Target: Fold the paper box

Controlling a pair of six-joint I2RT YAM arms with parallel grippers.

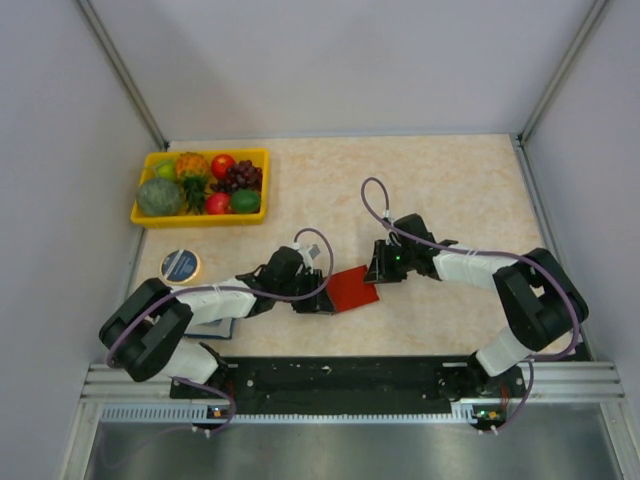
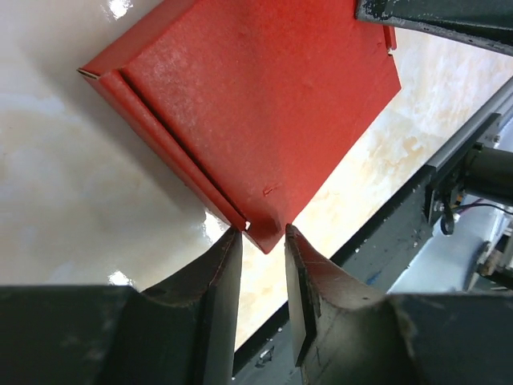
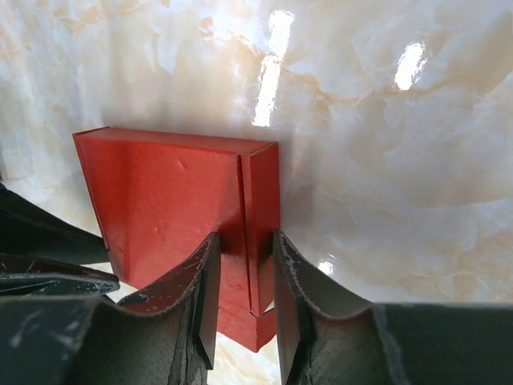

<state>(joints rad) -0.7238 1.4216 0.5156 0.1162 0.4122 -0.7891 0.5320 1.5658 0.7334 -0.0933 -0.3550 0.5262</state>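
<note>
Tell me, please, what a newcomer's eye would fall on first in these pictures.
The bright red paper box near the middle of the table stands out, with the left gripper and right gripper meeting it from either side. Next comes the yellow tray of fruit at the far left corner.

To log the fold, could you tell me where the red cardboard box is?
In the top view, the red cardboard box lies centrally on the table, between the left claw and right claw.

readable text: none | paper box [image 2: 264,104]: no print legible | round tin [image 1: 181,265] label: too small to read
</note>
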